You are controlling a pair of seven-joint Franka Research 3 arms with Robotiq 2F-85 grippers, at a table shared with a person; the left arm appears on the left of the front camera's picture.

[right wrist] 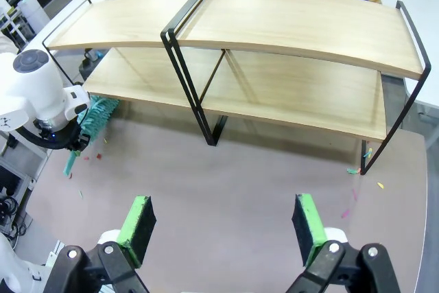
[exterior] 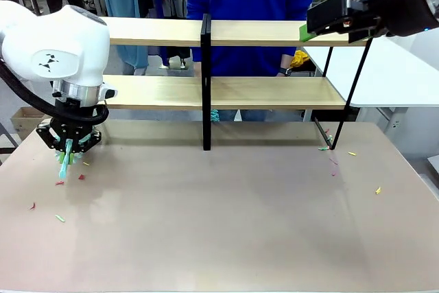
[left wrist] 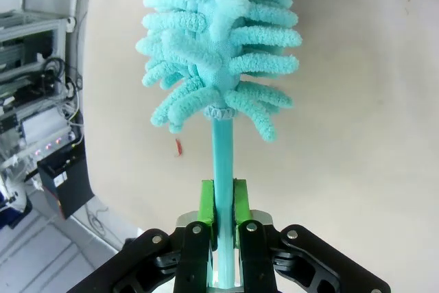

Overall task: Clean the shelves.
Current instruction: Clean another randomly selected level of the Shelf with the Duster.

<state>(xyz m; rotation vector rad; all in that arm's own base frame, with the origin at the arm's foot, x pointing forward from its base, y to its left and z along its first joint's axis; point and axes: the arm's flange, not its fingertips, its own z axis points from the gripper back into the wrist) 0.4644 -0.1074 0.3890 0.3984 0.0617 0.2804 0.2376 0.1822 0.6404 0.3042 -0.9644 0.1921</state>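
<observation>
Shelves (exterior: pixel 274 92) sit at worktop (exterior: pixel 226 224) 12 o'clock. Left tool (left wrist: pixel 223 200) at 9 o'clock, clamped on teal duster (left wrist: pixel 219 46) handle. Right tool (right wrist: pixel 223 223) at 2 o'clock, jaws wide apart, holding nothing, near top board's right end.

The light was bright, even and soft, falling from above. The shelves (exterior: pixel 274 92) cast a faint, blurred shadow on the table (exterior: pixel 226 224) just beneath them. In the right wrist view their straight boards bowed with lens distortion. In the left wrist view the duster (left wrist: pixel 219 53) was sharp, and the left edge curved.
</observation>
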